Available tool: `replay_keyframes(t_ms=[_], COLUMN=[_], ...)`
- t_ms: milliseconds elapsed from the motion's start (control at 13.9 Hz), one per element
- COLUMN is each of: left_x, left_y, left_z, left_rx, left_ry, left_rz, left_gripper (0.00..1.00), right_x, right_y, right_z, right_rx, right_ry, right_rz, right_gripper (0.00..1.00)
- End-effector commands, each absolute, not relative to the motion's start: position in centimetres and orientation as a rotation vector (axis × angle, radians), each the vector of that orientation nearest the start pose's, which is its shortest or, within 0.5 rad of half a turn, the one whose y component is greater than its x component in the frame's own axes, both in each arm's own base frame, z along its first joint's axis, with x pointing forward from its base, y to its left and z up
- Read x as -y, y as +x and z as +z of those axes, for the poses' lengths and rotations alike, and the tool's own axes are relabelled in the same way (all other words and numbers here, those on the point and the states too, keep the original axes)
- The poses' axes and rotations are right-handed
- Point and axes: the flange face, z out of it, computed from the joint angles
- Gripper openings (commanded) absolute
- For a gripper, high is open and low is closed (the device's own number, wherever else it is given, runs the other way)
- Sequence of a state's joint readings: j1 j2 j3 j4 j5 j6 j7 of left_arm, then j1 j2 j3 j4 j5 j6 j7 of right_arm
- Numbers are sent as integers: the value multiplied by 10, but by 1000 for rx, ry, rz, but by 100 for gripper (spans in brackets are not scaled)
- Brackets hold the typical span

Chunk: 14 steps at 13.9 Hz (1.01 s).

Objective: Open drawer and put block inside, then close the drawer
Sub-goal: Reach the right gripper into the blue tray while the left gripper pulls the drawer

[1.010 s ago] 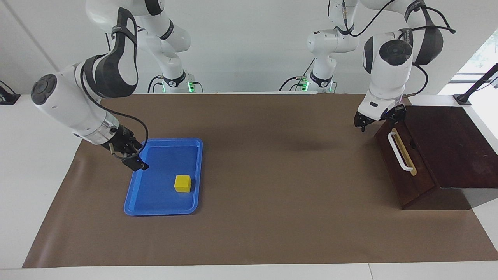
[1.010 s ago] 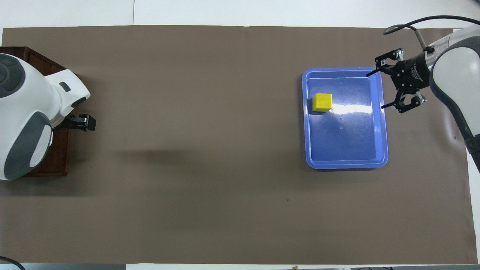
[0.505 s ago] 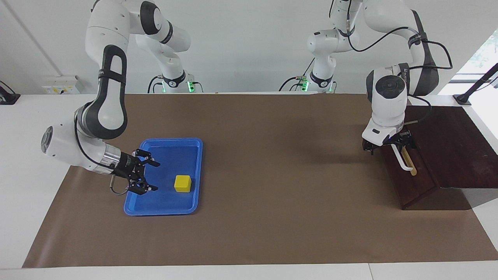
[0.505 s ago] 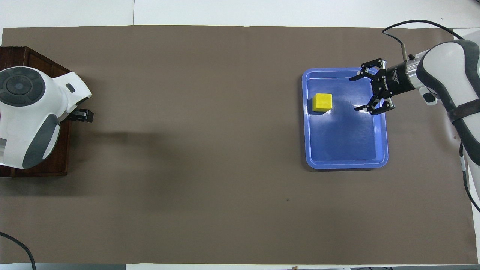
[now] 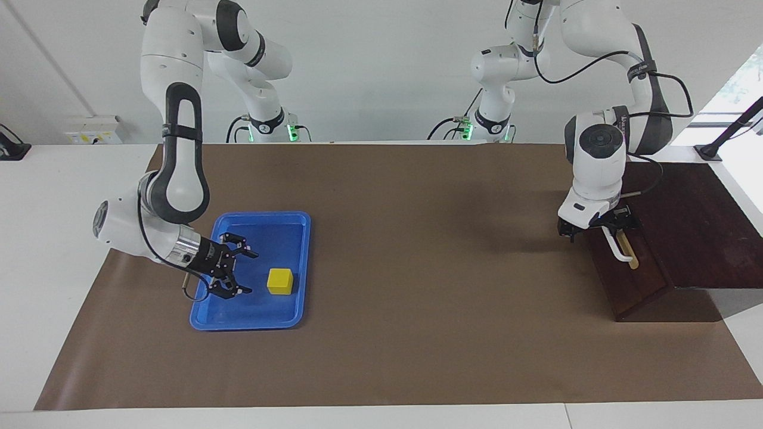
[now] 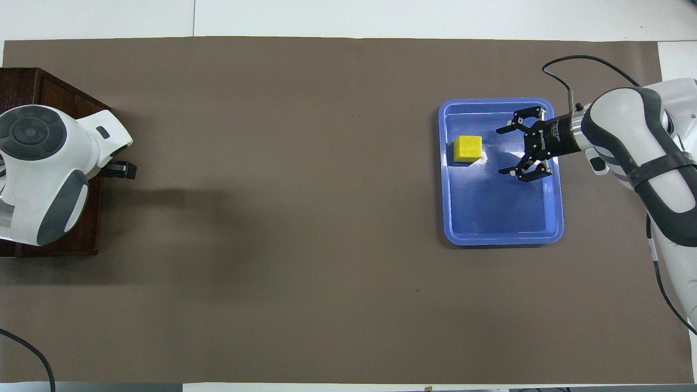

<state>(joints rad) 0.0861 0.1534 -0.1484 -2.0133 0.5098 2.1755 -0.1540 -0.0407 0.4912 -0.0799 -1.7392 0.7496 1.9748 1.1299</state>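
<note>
The yellow block (image 5: 279, 281) (image 6: 468, 148) sits in a blue tray (image 5: 244, 325) toward the right arm's end of the table. My right gripper (image 5: 235, 273) (image 6: 503, 151) hangs low over the tray beside the block, open, fingers pointing at it with a gap between. The drawer (image 5: 632, 280) is closed in its dark wooden box (image 6: 49, 87) at the left arm's end. My left gripper (image 5: 595, 229) (image 6: 124, 170) is open at the end of the white handle (image 5: 620, 250) nearer the robots and hides that end.
Brown paper (image 5: 417, 268) covers the table between the tray and the box. The box's flat top (image 5: 691, 220) lies under the left arm's wrist. White table edges frame the paper.
The right gripper swung down and moved over the tray toward the block. The left gripper dropped from above the box's corner to the handle. Block and drawer have not moved.
</note>
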Motion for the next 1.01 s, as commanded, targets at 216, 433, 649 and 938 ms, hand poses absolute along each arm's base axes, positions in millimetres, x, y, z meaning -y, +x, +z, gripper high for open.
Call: replay_keyframes(t_ms=[216,433,649,938], left_x=[59,104,137,174], left_y=[588,582,574,564], left_z=[375,378,378,378], left_rx=[-209,-102,-74,-86], left_ry=[-2758,-2833,-2874,-2917], left_rz=[-152,-168,-159,-150], left_gripper=[100,100,100,100], right_x=[14,-6,-10,-5], right_y=[629,623,621,619], right_z=[280,270,266,260], right_rx=[-1908,-1891,-1880,-1855], right_ry=[-1773,-1754,-1761,-1782], right_rz=[649,635,609,605], right_gripper=[100,100,100,97])
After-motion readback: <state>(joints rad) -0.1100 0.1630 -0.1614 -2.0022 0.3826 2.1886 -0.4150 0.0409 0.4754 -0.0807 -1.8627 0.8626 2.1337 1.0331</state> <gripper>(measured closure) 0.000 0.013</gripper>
